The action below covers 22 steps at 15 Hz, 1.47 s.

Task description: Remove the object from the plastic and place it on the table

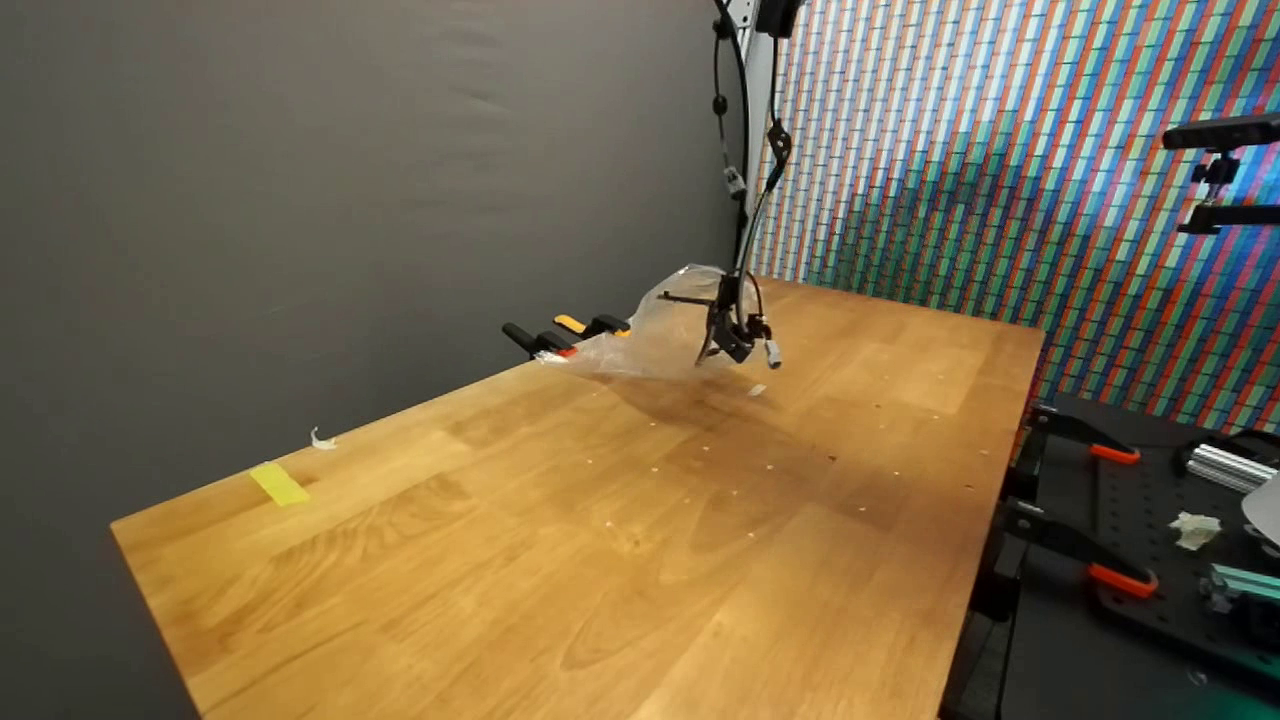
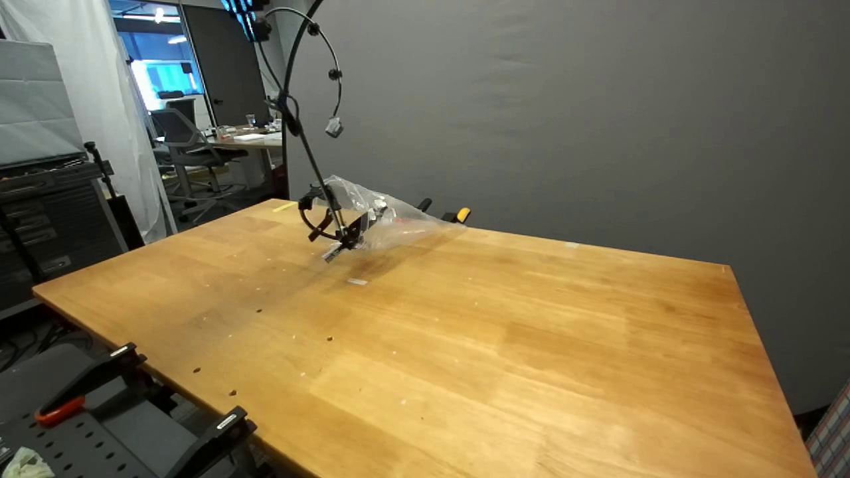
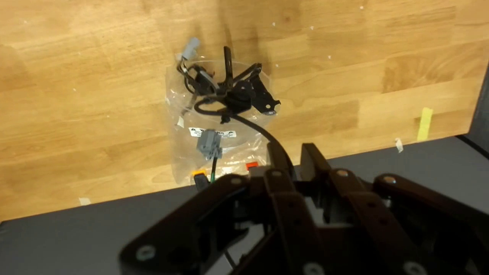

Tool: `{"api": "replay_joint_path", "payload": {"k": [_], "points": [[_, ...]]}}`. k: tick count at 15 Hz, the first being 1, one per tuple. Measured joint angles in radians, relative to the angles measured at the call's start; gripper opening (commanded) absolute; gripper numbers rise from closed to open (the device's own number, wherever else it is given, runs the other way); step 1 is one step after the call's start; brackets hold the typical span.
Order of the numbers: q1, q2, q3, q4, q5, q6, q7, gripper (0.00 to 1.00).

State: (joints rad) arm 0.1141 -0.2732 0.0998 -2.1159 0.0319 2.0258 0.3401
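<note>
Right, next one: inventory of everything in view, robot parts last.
Table: one, brown wood, all views.
Plastic bag: one, clear, near a table edge.
Cable assembly: one, black with grey connectors, hanging at the bag; whether partly inside, unclear.
Tape strip: one, yellow, on the table.
Clamps: at least four, black with orange or yellow, along two table sides.
Backdrop: one, grey, behind the table.
Patterned panel: one, multicoloured, background.
Curtain: one, white, background.
Chair: at least one, dark, background.
Camera: one, black, beside the table.
Pincer: one, dark, above the table, holding the cable assembly.
</note>
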Motion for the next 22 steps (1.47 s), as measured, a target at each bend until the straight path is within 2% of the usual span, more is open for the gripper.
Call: {"api": "replay_joint_path", "payload": {"k": [5,11,17,22], "points": [[0.006,-0.033,0.079,0.078,0.019,-0.002,0.047,0.05],[0.031,-0.018,0.166,0.172,0.037,-0.004,0.103,0.05],[0.059,0.071,0.222,0.196,0.037,0.014,0.136,0.05],[0.129,0.158,0.282,0.247,0.037,0.064,0.203,0.05]]}}
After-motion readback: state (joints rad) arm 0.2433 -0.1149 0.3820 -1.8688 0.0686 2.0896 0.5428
